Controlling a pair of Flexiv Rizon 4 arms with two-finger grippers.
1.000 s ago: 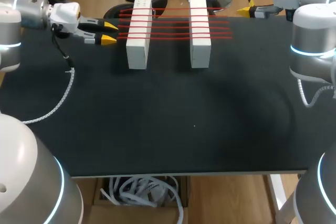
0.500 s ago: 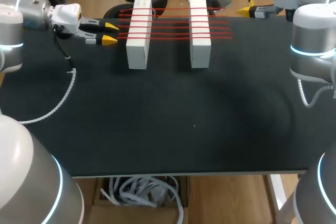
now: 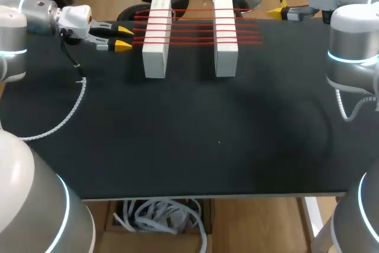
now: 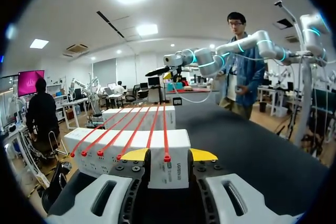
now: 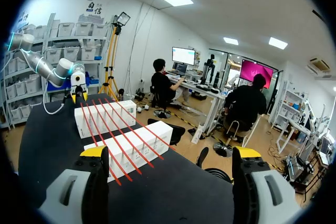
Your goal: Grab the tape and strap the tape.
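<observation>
Held at the two far corners, fingers parted on both sides.
Stretched in from the left with the left arm (image 3: 23, 22), wrist lying level and the left gripper (image 3: 123, 37) aimed toward the middle, its yellow tips a modest gap apart, one nearer than the other. Folded in from the right with the right arm (image 3: 352, 45), wrist at the far edge, the right gripper (image 5: 170, 152) aimed leftward and spread wide, yellow tips well apart.

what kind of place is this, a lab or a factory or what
Most likely a robotics lab test bench: a left gripper and a right gripper, both yellow-tipped, flank a black table bearing two white blocks strung with red tape.
</observation>
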